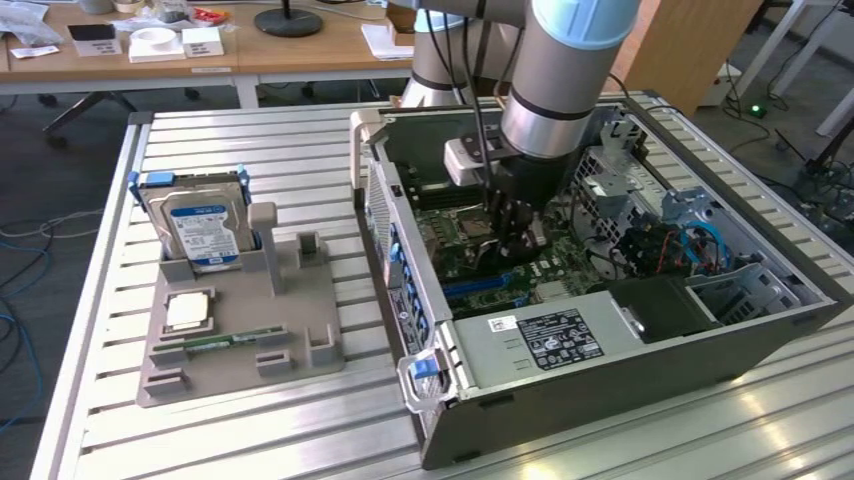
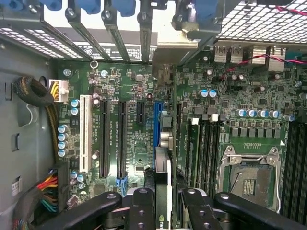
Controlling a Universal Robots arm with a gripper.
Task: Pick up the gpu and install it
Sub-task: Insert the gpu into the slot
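Observation:
My gripper [image 1: 515,232] is lowered into the open computer case [image 1: 441,400], over the motherboard [image 2: 134,96]. In the wrist view my gripper [image 2: 165,199] is shut on the gpu [image 2: 163,167], which shows edge-on as a thin dark card with a silver end between the black fingers [image 2: 140,208]. The card stands upright and lines up with the blue expansion slot [image 2: 157,122]; I cannot tell whether its lower edge touches the slot. In the exterior view the gpu [image 1: 523,256] is mostly hidden by the gripper.
A grey fixture tray [image 1: 287,345] beside the case holds a silver hard drive [image 1: 200,232], a processor chip [image 1: 187,310] and a green memory stick [image 1: 220,341]. Inside the case are black and white slots [image 2: 103,139], the processor socket [image 2: 249,179], cable bundles [image 2: 36,96] and the power supply [image 1: 561,335].

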